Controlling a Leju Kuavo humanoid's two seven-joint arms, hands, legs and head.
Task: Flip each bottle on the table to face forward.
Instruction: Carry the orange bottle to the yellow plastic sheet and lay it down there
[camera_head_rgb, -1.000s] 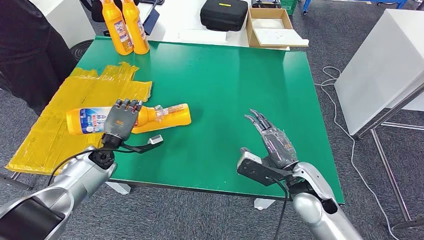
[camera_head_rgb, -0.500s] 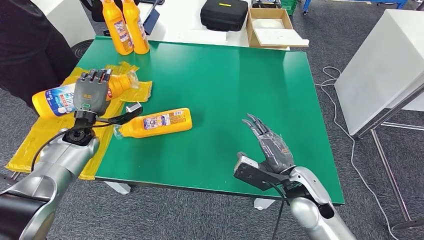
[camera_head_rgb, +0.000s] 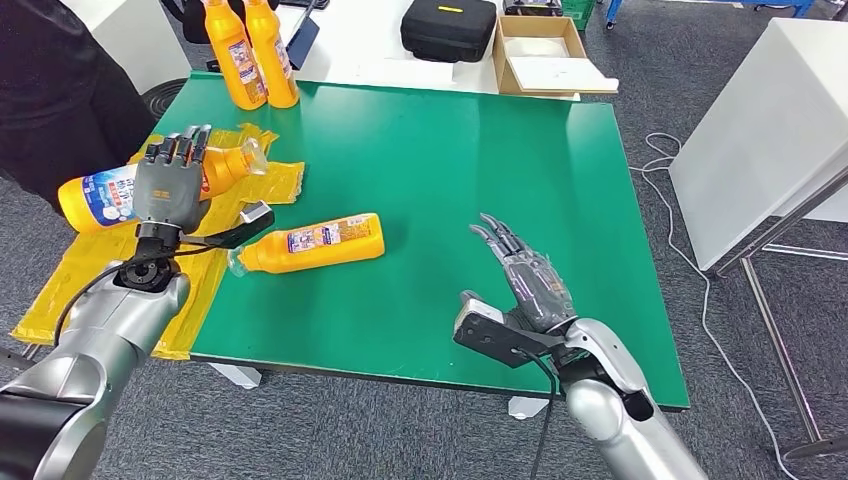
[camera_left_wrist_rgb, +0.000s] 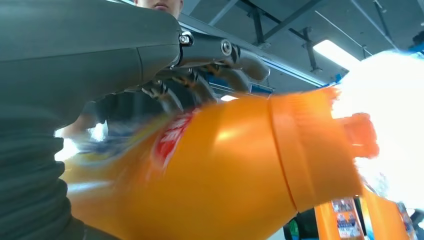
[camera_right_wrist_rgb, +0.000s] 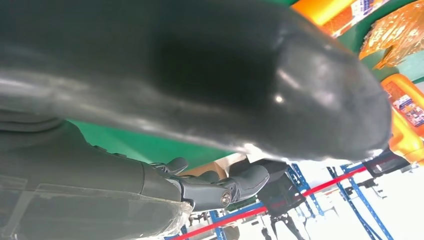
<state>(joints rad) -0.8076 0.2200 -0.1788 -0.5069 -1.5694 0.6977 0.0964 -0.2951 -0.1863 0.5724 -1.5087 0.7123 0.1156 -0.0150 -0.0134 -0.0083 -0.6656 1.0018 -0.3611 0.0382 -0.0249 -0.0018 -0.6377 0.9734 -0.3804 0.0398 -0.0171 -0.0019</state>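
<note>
Orange bottle (camera_head_rgb: 100, 196) gripped sideways in left hand (camera_head_rgb: 168, 190) (right hand (camera_head_rgb: 530, 285) spread, holding nothing).

lying bottle (camera_head_rgb: 312, 243) mid-table, green table (camera_head_rgb: 470, 150) beyond open

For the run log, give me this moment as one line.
left hand: holds bottle aloft | right hand: open | second bottle: lying on table

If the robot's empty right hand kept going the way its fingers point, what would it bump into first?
Probably nothing soon. The right hand points up and a little left across bare green table. The lying bottle sits well off to its left. Far ahead, the black case might be in line, but depth is unclear.
</note>
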